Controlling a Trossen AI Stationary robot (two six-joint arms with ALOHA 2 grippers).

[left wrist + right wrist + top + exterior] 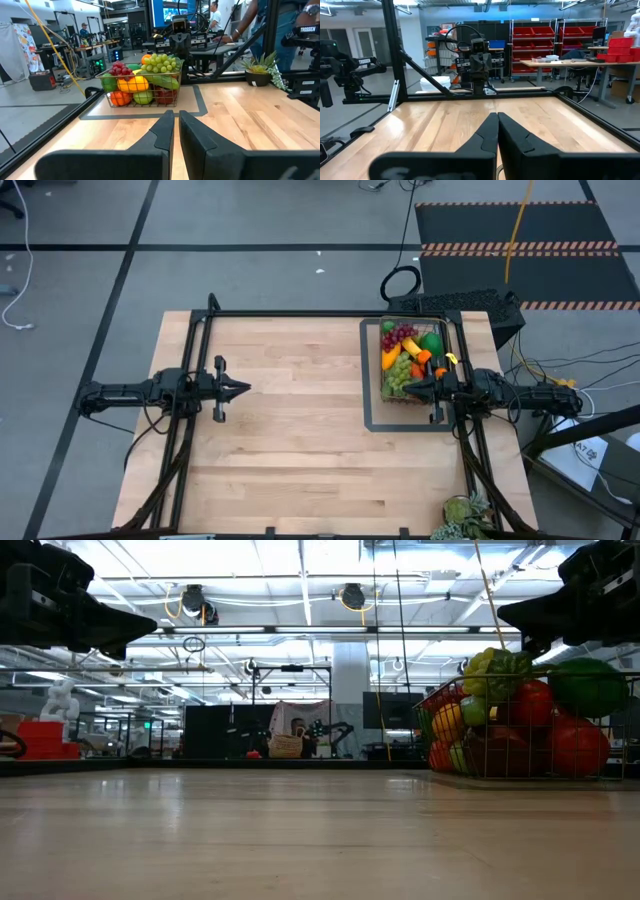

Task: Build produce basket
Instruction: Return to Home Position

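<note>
The wire mesh basket (412, 360) stands inside a flat dark tray frame (372, 420) at the table's far right, heaped with toy produce: purple grapes (398, 335), green grapes (400, 372), orange, yellow and green fruits. It also shows in the left wrist view (142, 87) and the low view (520, 720). My right gripper (408, 388) is shut and empty, above the basket's near right part. My left gripper (243, 389) is shut and empty over the left of the table, pointing toward the basket.
A potted green plant (465, 515) stands at the table's near right corner. A black frame (300, 313) runs along the table's far and side edges. Bare wood (300, 450) lies between the arms. People show in the room beyond the table.
</note>
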